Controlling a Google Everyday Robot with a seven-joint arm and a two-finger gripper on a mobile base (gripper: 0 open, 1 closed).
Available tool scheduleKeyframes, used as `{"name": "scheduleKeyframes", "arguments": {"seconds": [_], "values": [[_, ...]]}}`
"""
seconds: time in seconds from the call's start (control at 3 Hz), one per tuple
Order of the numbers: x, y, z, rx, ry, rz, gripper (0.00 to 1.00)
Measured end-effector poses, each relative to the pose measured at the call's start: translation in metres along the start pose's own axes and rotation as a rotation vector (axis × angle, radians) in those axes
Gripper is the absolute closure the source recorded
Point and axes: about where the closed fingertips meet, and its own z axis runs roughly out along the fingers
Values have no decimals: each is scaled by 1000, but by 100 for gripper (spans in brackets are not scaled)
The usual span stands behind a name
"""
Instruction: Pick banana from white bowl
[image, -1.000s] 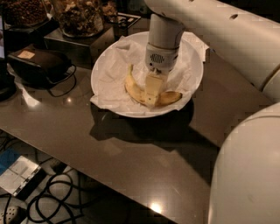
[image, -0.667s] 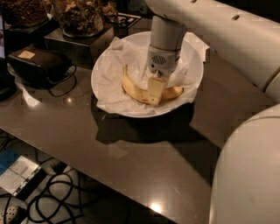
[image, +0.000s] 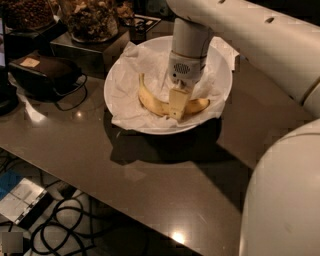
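The yellow banana (image: 151, 102) lies curved in the white bowl (image: 226, 87) on crumpled white paper (image: 125, 82), at the upper middle of the camera view. My gripper (image: 176, 111) comes straight down from the white arm (image: 240, 30) onto the banana's middle. The near finger (image: 178, 102) stands in front of the fruit and the far one is hidden behind it. The jaws look shut on the banana, which still rests in the bowl. Both banana ends stick out to the left and right of the gripper.
The bowl stands on a dark glossy table (image: 150, 175). Glass jars of snacks (image: 87, 20) stand behind it at the upper left. A black device with a cable (image: 47, 72) lies at the left. Cables (image: 65, 220) lie on the floor below the table's front edge. My white body (image: 285, 200) fills the lower right.
The banana has shifted in the bowl: its left end has swung out and up to the left, so more of it shows. The gripper has stayed at its middle.
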Motion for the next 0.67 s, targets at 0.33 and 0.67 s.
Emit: {"name": "scheduleKeyframes", "arguments": {"seconds": [0.33, 0.67], "values": [[-7, 1, -4, 52, -29, -20, 100], [-7, 24, -17, 118, -43, -93, 100]]}}
